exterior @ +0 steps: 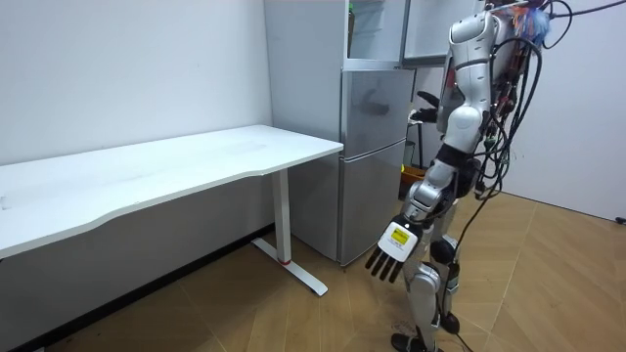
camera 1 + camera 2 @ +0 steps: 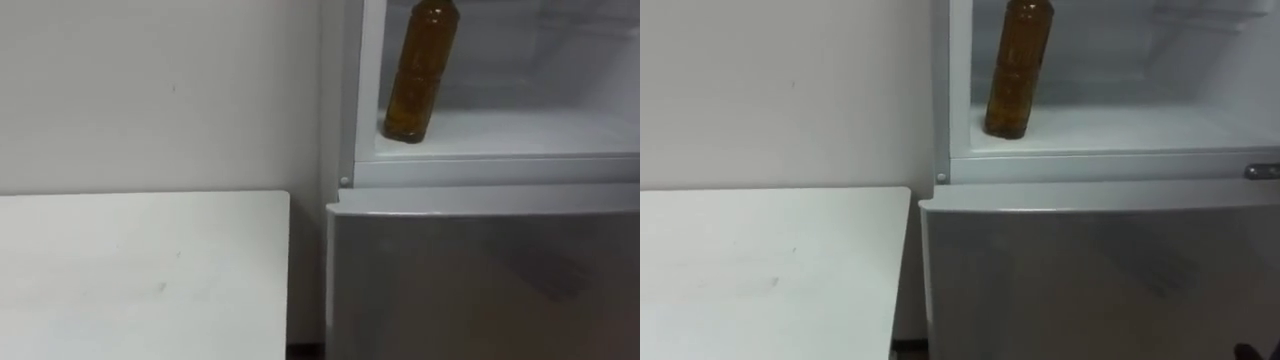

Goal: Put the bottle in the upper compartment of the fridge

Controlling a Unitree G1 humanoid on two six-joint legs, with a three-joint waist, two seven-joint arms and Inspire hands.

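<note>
The amber bottle (image 2: pixel 421 70) stands upright on the white floor of the open upper fridge compartment (image 2: pixel 520 135), close to its left wall; its top is cut off by the view's edge. No hand touches it. In the room view I stand facing the fridge (image 1: pixel 372 156). My left hand (image 1: pixel 391 249) hangs low at my side, fingers straight and empty. My right hand (image 1: pixel 423 110) shows as a dark shape raised in front of my body, near the fridge's front.
The lower fridge door (image 2: pixel 480 280) is closed below the open compartment. A white desk (image 2: pixel 140 270) stands left of the fridge against the wall, with a narrow gap between them. The upper door (image 1: pixel 372 29) is swung open.
</note>
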